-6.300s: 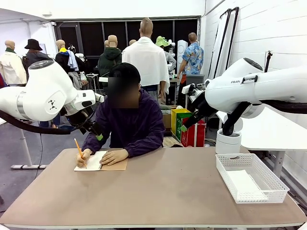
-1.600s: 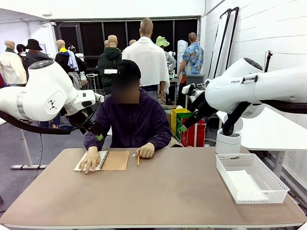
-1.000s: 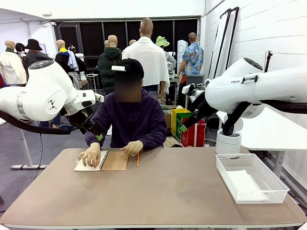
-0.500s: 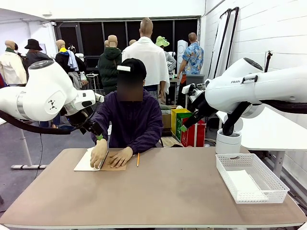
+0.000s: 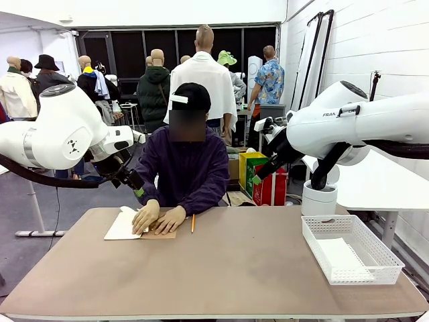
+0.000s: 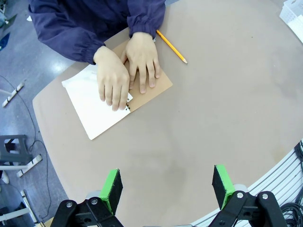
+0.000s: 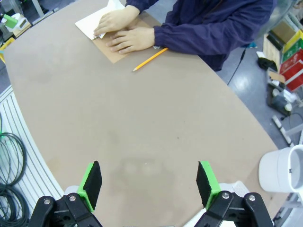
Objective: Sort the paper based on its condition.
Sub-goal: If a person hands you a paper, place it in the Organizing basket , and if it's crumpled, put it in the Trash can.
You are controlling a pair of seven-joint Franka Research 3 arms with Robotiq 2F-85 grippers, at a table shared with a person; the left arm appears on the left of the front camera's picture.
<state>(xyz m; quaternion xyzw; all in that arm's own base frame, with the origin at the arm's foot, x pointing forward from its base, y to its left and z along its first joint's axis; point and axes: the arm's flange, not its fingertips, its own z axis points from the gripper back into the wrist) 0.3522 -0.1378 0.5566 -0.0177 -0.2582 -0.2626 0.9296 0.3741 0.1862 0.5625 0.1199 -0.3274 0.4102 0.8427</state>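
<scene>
I see the tabletop (image 5: 234, 268) with a person (image 5: 184, 168) seated at twelve o'clock. My left jaws and right jaws hang spread wide above it, pinching nothing. A white basket (image 5: 392, 268) sits at four o'clock, one sheet of paper (image 5: 338, 256) lying inside. At ten o'clock one hand (image 6: 112, 78) presses a white sheet (image 6: 92, 111), the other hand (image 6: 143, 59) a brown notebook cover (image 6: 161, 87); a pencil (image 6: 171, 46) lies just beside, at its three o'clock

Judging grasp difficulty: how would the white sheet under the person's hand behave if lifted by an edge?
The white sheet looks thin and flat, so probably floppy and light. On the smooth table it may slide when pushed.
</scene>
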